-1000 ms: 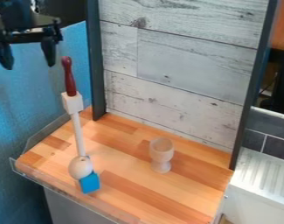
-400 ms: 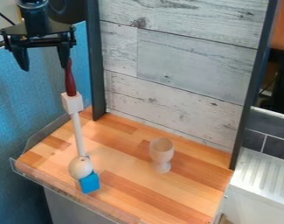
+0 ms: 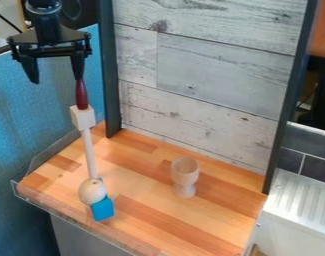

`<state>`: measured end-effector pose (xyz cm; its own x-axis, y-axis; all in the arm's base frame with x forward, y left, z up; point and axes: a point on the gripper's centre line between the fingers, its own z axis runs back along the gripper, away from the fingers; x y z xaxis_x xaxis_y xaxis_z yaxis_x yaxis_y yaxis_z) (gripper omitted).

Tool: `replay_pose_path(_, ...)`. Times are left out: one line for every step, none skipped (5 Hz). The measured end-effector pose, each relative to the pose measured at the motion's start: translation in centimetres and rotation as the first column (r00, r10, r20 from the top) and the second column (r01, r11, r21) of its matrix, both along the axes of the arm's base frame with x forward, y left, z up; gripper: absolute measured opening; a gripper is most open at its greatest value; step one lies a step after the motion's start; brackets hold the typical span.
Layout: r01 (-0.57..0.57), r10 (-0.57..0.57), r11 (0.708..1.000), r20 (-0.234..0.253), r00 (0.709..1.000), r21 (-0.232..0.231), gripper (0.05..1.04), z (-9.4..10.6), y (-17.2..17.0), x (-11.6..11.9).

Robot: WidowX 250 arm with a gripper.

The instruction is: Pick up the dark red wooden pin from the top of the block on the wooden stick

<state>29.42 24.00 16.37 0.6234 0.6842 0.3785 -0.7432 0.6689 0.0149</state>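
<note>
"Red peg (image 3: 82, 95), and where to look for it?"

"At the upper left, near the dark post (image 3: 109, 70). Directly above a white block (image 3: 82, 117), in line with a long white rod (image 3: 90, 155). Tilted slightly, top leaning to the left."

"And the hand (image 3: 57, 79)?"

"Open, with fingers spread well apart. Hanging over the left side, right-hand finger in front of the peg's top in the view. Touching or just near? Impossible to tell."

"Anything at the rod's lower end?"

"Yes, a pale wooden ball (image 3: 92, 191), hiding the tip. Just beside it, a blue cube (image 3: 102, 208), slightly lower and to the right, close to the front of the desk (image 3: 148, 200)."

"Anything else around?"

"To the right, well apart from the rod, a wooden cup (image 3: 185, 175), upright on its foot. Behind it, a whitish plank panel (image 3: 211, 80), framed by dark posts. Along the left and front edges, a clear rim (image 3: 78, 217). Past the right edge, a white ridged surface (image 3: 301, 200)."
</note>
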Motion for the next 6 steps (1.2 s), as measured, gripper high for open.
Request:
replay_pose_path(0.003,-0.003,1.000,-0.001,1.000,-0.001,0.998,0.04,-0.12,0.03)
replay_pose_path(0.013,-0.013,1.000,-0.003,1.000,-0.001,0.998,0.03,-0.40,0.23)
replay_pose_path(0.020,-0.020,1.000,-0.010,1.000,0.000,0.998,-0.04,-0.51,0.27)
replay_pose_path(0.026,-0.026,1.000,-0.016,1.000,-0.001,0.998,-0.06,-0.55,0.21)
replay_pose_path(0.022,-0.022,1.000,-0.018,1.000,-0.005,0.998,-0.09,-0.59,0.16)
replay_pose_path(0.013,-0.013,1.000,-0.032,0.999,-0.010,0.998,-0.67,-0.39,0.31)
